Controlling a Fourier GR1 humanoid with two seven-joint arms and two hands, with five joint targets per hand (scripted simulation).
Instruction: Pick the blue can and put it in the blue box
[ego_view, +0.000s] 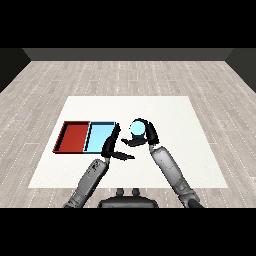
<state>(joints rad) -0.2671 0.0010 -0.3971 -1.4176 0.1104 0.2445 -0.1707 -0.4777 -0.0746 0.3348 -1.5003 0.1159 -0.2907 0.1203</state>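
**Inspector:** Begin with the largest item.

**Assistant:** The white table (170, 165), set on a grey plank floor (125, 75). On its left part lie two trays side by side, touching along one wall: the red tray (64, 137) on the outside and the light blue tray (92, 137) nearer the table's middle.

**Inspector:** The arms?

**Assistant:** Two grey forearms come in from the lower corners. The left forearm (90, 180) runs up toward the near right corner of the light blue tray. The right forearm (170, 172) rises toward the table's middle.

**Inspector:** State of the hands.

**Assistant:** The right hand (149, 134) is wrapped round the blue can (136, 129), fingers on the far side, thumb reaching in below it. The left hand (111, 147) grasps nothing: its fingers run straight up along the light blue tray's right wall, thumb stretched out to the right over the table.

**Inspector:** Location of the can?

**Assistant:** In the right hand, just to the right of the light blue tray, outside it, upright as far as can be seen. Whether its base touches the table, I cannot tell.
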